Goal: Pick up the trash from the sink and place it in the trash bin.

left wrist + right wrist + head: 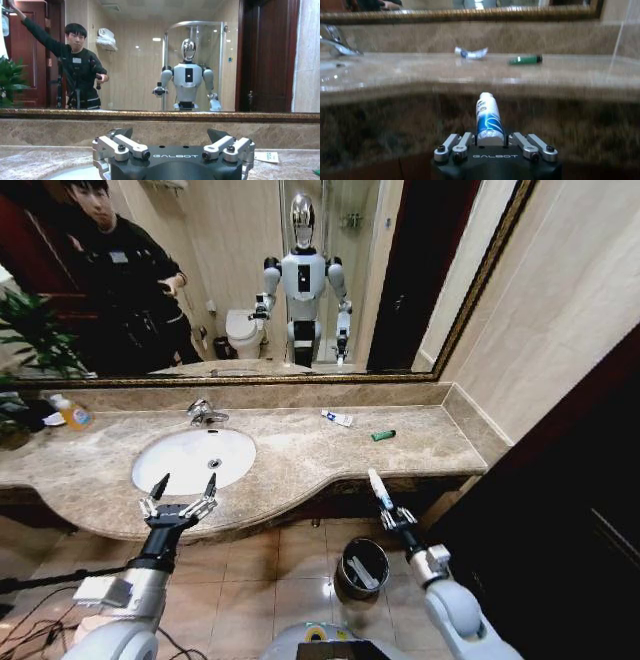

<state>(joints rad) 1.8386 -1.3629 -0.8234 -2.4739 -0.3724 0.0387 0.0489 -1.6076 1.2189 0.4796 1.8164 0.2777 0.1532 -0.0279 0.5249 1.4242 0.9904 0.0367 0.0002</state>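
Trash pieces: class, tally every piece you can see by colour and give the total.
White with blue marks: 2, the packet on the counter and the tube in the right gripper.
Green: 1, the green piece on the counter.
White, in the trash bin: 1, the stick.
Total: 4

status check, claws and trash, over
Right claw shut on tube, above bin. Left claw open at sink edge. Packet, green piece on counter.

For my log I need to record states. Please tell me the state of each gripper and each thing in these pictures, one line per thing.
Left gripper: open, above the counter's front edge by the sink.
Right gripper: shut on a white and blue tube, near the trash bin.
Trash bin: upright on the floor, something pale inside.
White packet: lying on the counter.
Green piece: lying on the counter.
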